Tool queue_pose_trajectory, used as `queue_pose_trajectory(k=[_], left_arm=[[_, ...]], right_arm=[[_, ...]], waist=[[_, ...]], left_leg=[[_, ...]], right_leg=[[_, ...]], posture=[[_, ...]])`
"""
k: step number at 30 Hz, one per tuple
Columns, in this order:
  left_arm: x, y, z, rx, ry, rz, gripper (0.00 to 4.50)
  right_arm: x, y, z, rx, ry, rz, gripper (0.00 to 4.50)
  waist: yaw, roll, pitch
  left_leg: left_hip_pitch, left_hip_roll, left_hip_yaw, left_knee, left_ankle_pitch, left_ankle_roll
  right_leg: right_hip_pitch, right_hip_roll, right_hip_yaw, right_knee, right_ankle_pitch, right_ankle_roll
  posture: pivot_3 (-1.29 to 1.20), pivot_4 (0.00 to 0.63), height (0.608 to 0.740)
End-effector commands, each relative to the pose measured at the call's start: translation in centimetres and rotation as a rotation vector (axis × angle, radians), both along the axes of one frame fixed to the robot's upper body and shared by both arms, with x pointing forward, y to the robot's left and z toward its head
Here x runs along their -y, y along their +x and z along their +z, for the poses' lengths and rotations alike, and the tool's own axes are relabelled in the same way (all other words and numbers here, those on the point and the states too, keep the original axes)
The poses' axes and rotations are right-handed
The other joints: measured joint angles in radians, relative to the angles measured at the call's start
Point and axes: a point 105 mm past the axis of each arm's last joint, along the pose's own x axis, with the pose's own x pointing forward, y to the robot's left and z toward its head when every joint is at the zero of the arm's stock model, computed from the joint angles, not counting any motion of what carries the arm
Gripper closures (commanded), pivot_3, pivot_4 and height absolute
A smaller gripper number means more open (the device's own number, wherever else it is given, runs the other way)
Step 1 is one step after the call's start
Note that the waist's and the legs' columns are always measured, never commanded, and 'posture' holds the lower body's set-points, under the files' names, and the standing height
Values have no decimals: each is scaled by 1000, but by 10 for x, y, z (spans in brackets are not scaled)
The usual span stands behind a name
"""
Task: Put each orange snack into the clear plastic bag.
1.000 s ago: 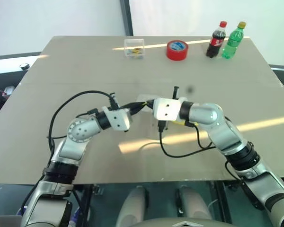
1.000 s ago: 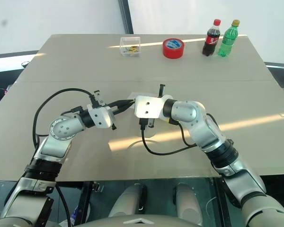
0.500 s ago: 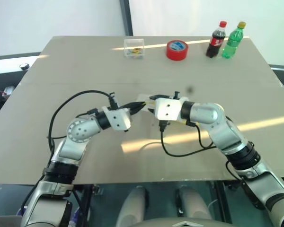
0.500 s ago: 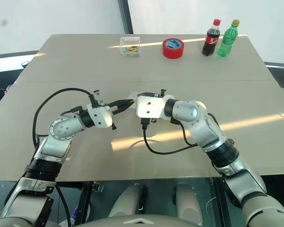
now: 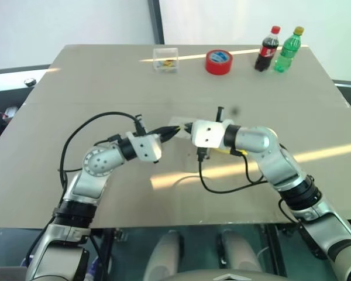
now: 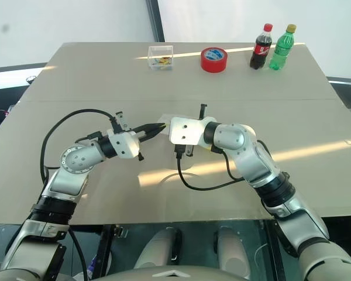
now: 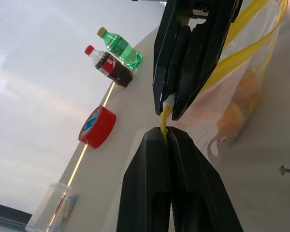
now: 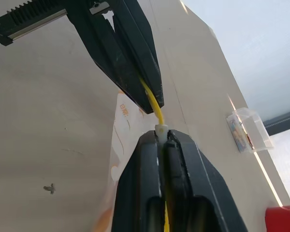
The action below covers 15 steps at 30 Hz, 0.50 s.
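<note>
My left gripper (image 7: pixel 166 137) and right gripper (image 8: pixel 160 133) meet tip to tip above the middle of the table (image 5: pixel 105 82). Both are shut on the yellow seal strip (image 8: pixel 155 114) of the clear plastic bag (image 7: pixel 261 63). The right gripper pinches a small white piece on that strip. The bag hangs beneath the right hand, with the orange snacks (image 7: pixel 234 108) showing through its wall. From the head, the left gripper (image 5: pixel 175 130) points right and the right gripper (image 5: pixel 188 126) points left. The right hand covers most of the bag.
Along the far edge of the table stand a small clear box (image 5: pixel 165 60), a red tape roll (image 5: pixel 219 61), a cola bottle (image 5: pixel 268 49) and a green bottle (image 5: pixel 288 50). Black cables loop from both wrists over the near table.
Half a second ago the right gripper's fingers stood slightly apart; they are shut on the seal strip again. Both hands stayed where they were.
</note>
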Motion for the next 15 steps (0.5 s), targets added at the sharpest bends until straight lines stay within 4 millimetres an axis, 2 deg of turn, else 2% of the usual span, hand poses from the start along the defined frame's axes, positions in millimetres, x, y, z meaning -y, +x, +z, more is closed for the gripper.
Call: queue_pose_trajectory(k=[1, 8, 15], left_arm=[[3, -4, 12, 45, -20, -20, 4500], [0, -3, 16, 50, -45, -3, 4500], [-14, 7, 31, 56, -160, 70, 4500]], right_arm=[[0, -2, 17, 45, 40, 7, 4376], [3, -1, 16, 41, 39, -11, 4376], [34, 8, 2, 15, 0, -142, 4376]], waist=[[0, 0, 0], [0, 0, 0], [3, 0, 0]], left_leg=[[0, 0, 0, 0, 0, 0], [0, 0, 0, 0, 0, 0], [0, 0, 0, 0, 0, 0]], right_leg=[[0, 0, 0, 0, 0, 0], [0, 0, 0, 0, 0, 0], [0, 0, 0, 0, 0, 0]], posture=[[0, 150, 740], [0, 150, 740], [0, 150, 740]])
